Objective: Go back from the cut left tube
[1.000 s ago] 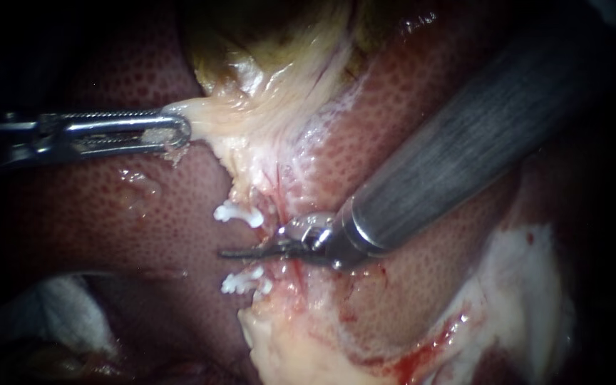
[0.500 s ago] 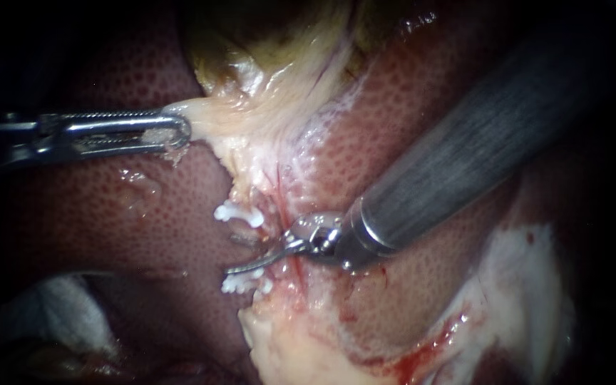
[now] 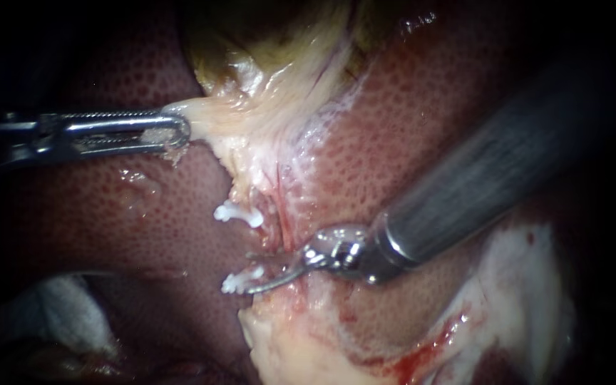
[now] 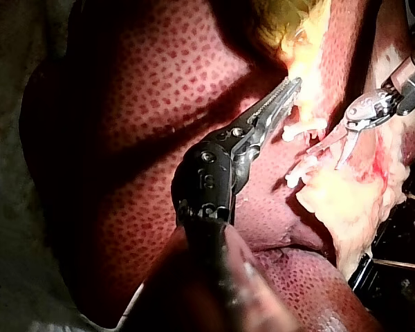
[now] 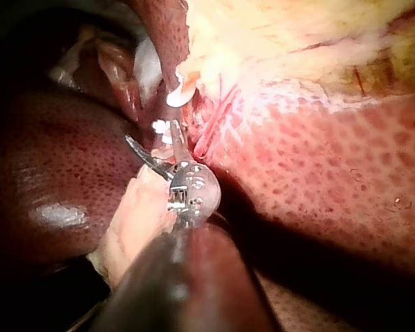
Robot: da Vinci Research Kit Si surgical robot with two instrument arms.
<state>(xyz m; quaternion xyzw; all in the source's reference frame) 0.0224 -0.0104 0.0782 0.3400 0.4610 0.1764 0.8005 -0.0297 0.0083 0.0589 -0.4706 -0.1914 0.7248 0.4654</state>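
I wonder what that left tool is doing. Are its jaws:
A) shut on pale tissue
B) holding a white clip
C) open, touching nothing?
A: the left instrument has both jaws closed on a flap of pale tissue, pulled taut.

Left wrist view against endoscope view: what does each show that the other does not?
Only the left wrist view shows the dark joint of the left instrument. Only the endoscope view shows the long grey shaft of the right instrument. Both show two white clips, the left jaws shut on pale tissue, and the right blades open.
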